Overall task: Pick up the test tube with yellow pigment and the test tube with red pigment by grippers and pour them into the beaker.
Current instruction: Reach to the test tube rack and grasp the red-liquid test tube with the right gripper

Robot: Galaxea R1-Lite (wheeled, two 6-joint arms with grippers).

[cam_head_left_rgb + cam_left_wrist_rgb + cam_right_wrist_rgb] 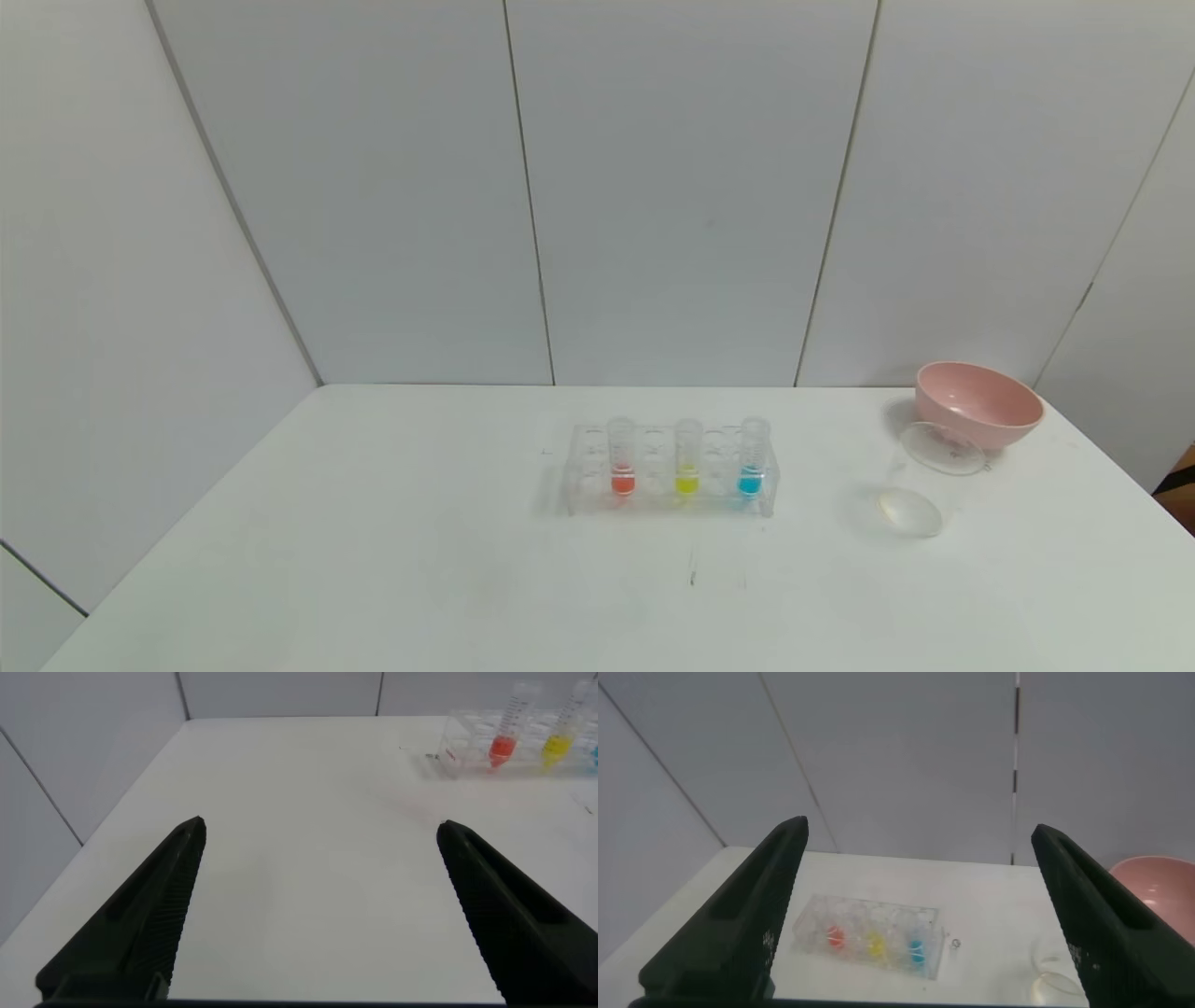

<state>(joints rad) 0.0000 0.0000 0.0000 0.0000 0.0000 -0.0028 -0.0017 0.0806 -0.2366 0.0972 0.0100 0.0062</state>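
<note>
The white bench [392, 560] carried a clear tube rack [668, 471] near its middle, standing directly on the surface. Well to the right of the rack stood the beaker [920, 481], transparent and colourless. Just behind the beaker, near the bench's far right corner, sat a pink bowl [977, 403]; whether bowl and beaker touched could not be told. A small dark mark [692, 576] showed on the surface in front of the rack.
</note>
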